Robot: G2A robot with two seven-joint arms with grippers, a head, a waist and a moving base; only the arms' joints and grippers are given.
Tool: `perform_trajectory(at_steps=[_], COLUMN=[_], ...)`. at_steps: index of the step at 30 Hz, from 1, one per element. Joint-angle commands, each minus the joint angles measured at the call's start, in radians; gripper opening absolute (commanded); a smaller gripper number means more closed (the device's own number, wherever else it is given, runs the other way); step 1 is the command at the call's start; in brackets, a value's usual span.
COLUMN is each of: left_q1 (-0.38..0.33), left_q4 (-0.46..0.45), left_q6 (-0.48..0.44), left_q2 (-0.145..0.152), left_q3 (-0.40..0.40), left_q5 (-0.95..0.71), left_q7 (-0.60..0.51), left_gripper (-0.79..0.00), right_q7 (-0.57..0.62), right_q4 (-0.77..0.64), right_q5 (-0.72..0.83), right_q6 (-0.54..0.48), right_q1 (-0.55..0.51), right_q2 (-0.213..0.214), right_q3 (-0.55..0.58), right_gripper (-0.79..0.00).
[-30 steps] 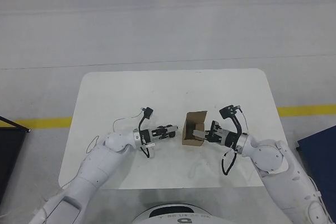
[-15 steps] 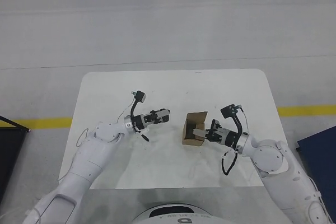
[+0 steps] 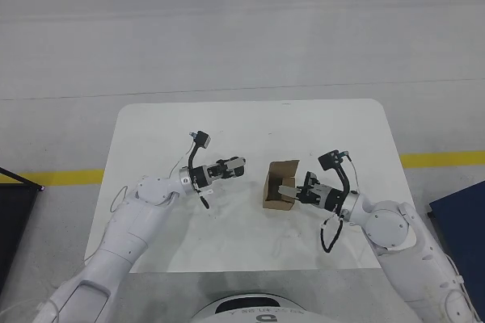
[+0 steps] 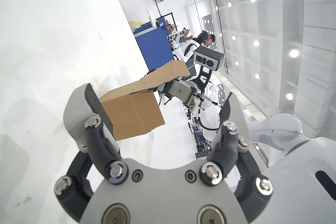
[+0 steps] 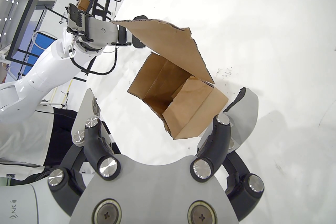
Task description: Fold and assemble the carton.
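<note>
— Where does the carton (image 3: pixel 280 184) lie?

— On the white table (image 3: pixel 226 129), near its middle and a little toward the robot's right. It is brown card with its mouth open, and one long flap (image 5: pixel 168 46) is raised above the opening.

— And relative to the right gripper (image 3: pixel 292 193)?

— The carton's near end sits between that gripper's fingers. In the right wrist view one fingertip (image 5: pixel 242 99) is just beside the carton's outer corner, though contact cannot be made out. The other finger (image 5: pixel 90 104) stands apart from the card.

— How far apart are they?

— They are spread wide, wider than the carton's end, and they clamp nothing.

— And the left gripper (image 3: pixel 238 165)?

— It is over the table on the carton's other side, apart from it and pointing toward it. Its fingers (image 4: pixel 92 101) are also spread wide, with nothing between them. The left wrist view shows the carton beyond them.

— Is anything in the way?

— Seen from the right wrist, the raised flap hides part of the left gripper. Off the table, a yellow line (image 3: pixel 65 176) runs across the floor. A black frame (image 3: pixel 4 226) stands at the robot's left and a blue panel (image 3: pixel 469 214) at its right.
</note>
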Motion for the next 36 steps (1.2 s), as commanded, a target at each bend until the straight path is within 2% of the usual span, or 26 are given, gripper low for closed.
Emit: perform_trajectory(at_steps=[1, 5, 7, 10, 13, 14, 22, 25, 26, 27, 28, 29, 31, 36], left_q1=[0.002, 0.016, 0.034, 0.076, 0.101, 0.109, 0.118, 0.134, 0.136, 0.135, 0.130, 0.128, 0.120, 0.075], left_q4=[-0.005, -0.117, -0.202, -0.359, -0.475, -0.495, -0.487, -0.517, -0.526, -0.534, -0.545, -0.554, -0.560, -0.541], left_q6=[-0.002, -0.134, -0.141, -0.086, 0.028, 0.059, 0.070, 0.070, 0.077, 0.096, 0.124, 0.160, 0.225, 0.347], left_q2=[0.000, 0.019, 0.034, 0.053, 0.062, 0.063, 0.065, 0.070, 0.071, 0.073, 0.075, 0.075, 0.074, 0.061], left_q3=[0.002, -0.044, -0.080, -0.114, -0.124, -0.120, -0.118, -0.107, -0.105, -0.101, -0.097, -0.092, -0.068, 0.004], left_q5=[0.008, 0.180, 0.290, 0.449, 0.637, 0.685, 0.713, 0.748, 0.753, 0.769, 0.800, 0.828, 0.872, 0.938], left_q7=[0.002, 0.032, 0.037, 0.014, 0.019, 0.041, 0.035, 0.018, 0.008, -0.015, -0.036, -0.045, -0.073, -0.073], left_gripper=[0.000, 0.000, 0.000, 0.000, 0.000, 0.000, 0.000, 0.000, -0.018, -0.139, -0.203, -0.231, -0.394, -0.477], right_q7=[-0.008, -0.033, -0.021, -0.017, -0.019, -0.017, -0.016, -0.016, -0.007, 0.011, 0.034, 0.049, 0.066, 0.062], right_q4=[-0.006, -0.012, -0.002, 0.006, 0.006, 0.006, 0.002, -0.001, -0.001, 0.003, 0.008, 0.014, 0.026, 0.046], right_q5=[0.007, 0.105, 0.139, 0.172, 0.174, 0.165, 0.144, 0.146, 0.146, 0.144, 0.139, 0.134, 0.139, 0.130], right_q6=[-0.003, -0.101, -0.151, -0.215, -0.276, -0.292, -0.301, -0.303, -0.317, -0.337, -0.353, -0.366, -0.383, -0.405], right_q1=[0.001, -0.037, -0.065, -0.106, -0.140, -0.147, -0.156, -0.157, -0.157, -0.158, -0.156, -0.152, -0.144, -0.125], right_q2=[0.000, 0.007, 0.013, 0.020, 0.026, 0.027, 0.029, 0.029, 0.030, 0.031, 0.033, 0.035, 0.037, 0.037], right_q3=[0.002, 0.074, 0.122, 0.182, 0.222, 0.231, 0.244, 0.236, 0.230, 0.224, 0.219, 0.216, 0.203, 0.167], right_gripper=[0.000, 0.000, 0.000, 0.000, 0.000, 0.000, 0.000, 0.000, 0.000, 0.000, 0.000, 0.000, 0.000, 0.000])
